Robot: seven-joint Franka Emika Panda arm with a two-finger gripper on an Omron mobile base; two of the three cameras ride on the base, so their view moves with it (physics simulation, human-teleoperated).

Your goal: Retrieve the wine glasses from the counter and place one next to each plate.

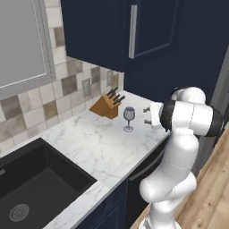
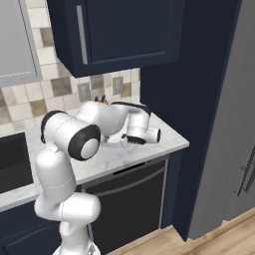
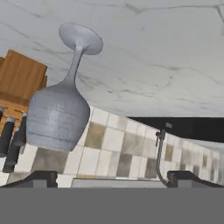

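One wine glass (image 1: pixel 129 118), clear and greyish, stands upright on the white marble counter (image 1: pixel 89 147) just in front of the knife block. My gripper (image 1: pixel 146 115) is level with the glass bowl, a short way to its right, open with nothing between its fingers. The hand view is rolled upside down. There the glass (image 3: pixel 59 113) sits left of centre, off the line between the two wide-apart fingertips (image 3: pixel 41 178), and my gripper (image 3: pixel 113 178) is apart from it. In the right base view my arm covers the glass, and the hand (image 2: pixel 142 134) hangs over the counter's right end. The plates are out of view.
A wooden knife block (image 1: pixel 106 105) stands against the tiled wall right behind the glass. The black sink (image 1: pixel 27 188) lies to the left, its faucet (image 3: pixel 161 153) in the hand view. Navy upper cabinets (image 1: pixel 116 31) hang overhead. The counter ends at its right edge (image 2: pixel 174 142).
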